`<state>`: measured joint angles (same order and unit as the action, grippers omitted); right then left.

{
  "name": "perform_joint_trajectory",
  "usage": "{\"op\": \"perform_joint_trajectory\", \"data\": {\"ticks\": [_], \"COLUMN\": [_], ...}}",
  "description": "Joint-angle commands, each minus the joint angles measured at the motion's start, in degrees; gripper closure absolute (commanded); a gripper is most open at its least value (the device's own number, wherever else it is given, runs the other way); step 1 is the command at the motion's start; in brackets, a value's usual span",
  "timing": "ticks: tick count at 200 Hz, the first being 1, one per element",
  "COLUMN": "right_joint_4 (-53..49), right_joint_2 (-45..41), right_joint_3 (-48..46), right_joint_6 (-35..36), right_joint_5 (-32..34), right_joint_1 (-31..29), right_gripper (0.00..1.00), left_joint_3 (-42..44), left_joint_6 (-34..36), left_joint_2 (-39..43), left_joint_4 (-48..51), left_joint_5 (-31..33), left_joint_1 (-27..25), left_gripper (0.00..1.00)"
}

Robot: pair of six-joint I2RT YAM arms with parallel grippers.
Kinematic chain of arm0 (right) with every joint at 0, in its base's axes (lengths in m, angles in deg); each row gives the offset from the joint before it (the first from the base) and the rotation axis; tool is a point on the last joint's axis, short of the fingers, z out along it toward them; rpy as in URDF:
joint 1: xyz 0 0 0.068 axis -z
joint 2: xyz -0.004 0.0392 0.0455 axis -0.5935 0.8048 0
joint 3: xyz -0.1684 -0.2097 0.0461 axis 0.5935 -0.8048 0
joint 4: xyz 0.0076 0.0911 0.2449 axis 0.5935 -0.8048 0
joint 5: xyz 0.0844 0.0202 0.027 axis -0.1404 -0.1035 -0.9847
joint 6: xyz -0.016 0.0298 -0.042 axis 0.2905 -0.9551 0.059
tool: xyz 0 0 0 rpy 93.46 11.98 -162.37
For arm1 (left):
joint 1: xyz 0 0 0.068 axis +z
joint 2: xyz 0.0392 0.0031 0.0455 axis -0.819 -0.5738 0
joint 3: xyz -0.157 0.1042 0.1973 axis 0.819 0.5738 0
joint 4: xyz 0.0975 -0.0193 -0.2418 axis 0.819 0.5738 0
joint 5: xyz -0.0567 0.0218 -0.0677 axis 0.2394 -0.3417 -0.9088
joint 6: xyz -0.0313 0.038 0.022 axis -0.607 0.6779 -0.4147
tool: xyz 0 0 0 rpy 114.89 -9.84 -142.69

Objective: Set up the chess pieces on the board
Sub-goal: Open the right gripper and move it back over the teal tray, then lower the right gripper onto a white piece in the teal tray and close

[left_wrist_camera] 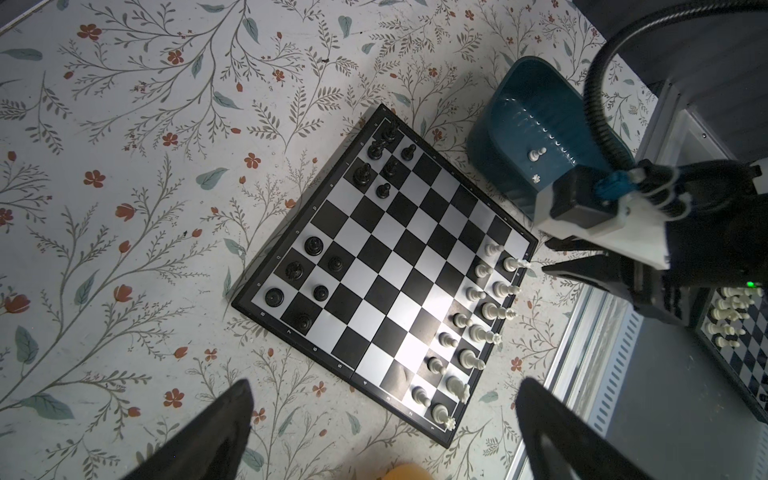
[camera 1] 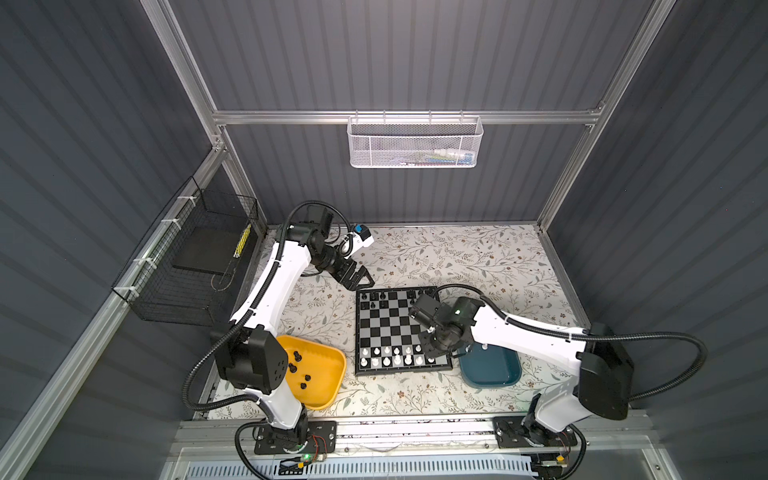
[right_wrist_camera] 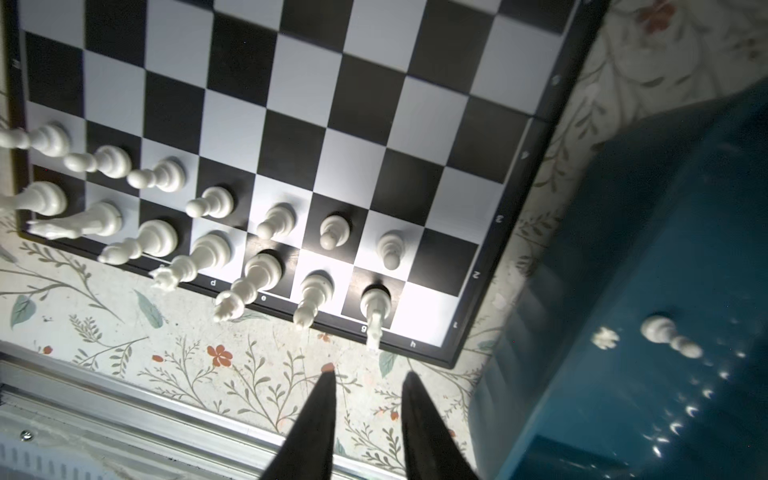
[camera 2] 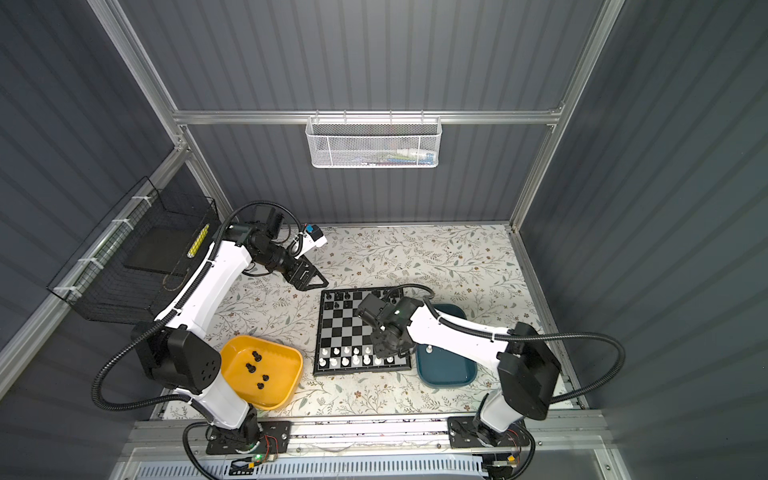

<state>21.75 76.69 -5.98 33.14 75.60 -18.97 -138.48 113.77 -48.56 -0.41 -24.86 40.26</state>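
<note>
Four open middle ranks, teal tray (camera 1: pixel 496 371) beside board (camera 1: pixel 392 329)

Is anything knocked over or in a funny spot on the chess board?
Nothing is knocked over. The white pieces only miss their corner squares beside the teal tray, where one white pawn stands. The black rows on the board have a gap in the middle, and four black pieces wait in the yellow tray.
</note>
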Motion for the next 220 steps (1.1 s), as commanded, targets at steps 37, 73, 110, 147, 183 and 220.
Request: {"op": "perform_joint_trajectory", "data": {"ticks": [37,73,110,147,183,220], "right_joint_4": [-4.50,-2.73,0.20,2.69,4.36,6.17], "right_joint_2": [-11.32,-15.77,-15.36,-12.65,-10.83,-9.15], "right_joint_3": [-4.87,-10.68,-14.73,-16.40,-17.32,-18.57], "right_joint_6": [2.57,4.78,6.26,6.42,6.96,7.21], "right_joint_5": [3.27,1.41,-1.34,-2.97,-3.09,-4.16], "right_joint_1": [10.89,18.94,23.37,24.11,24.62,25.24], "right_gripper": [0.71,0.72,0.72,0.73,0.73,0.73], "left_joint_3": [-0.51,-0.34,0.50,0.59,0.64,1.01], "left_joint_6": [0.26,0.34,0.42,0.42,0.42,0.38], "left_joint_2": [1.13,1.39,1.48,1.74,1.74,1.74], "left_joint_4": [1.44,1.47,1.34,1.28,1.38,1.12], "left_joint_5": [-0.91,-1.27,-1.89,-1.82,-1.66,-1.70], "left_joint_1": [-0.40,-0.40,-0.40,-0.40,-0.40,-0.40], "left_gripper": [0.00,0.00,0.00,0.00,0.01,0.00]}}
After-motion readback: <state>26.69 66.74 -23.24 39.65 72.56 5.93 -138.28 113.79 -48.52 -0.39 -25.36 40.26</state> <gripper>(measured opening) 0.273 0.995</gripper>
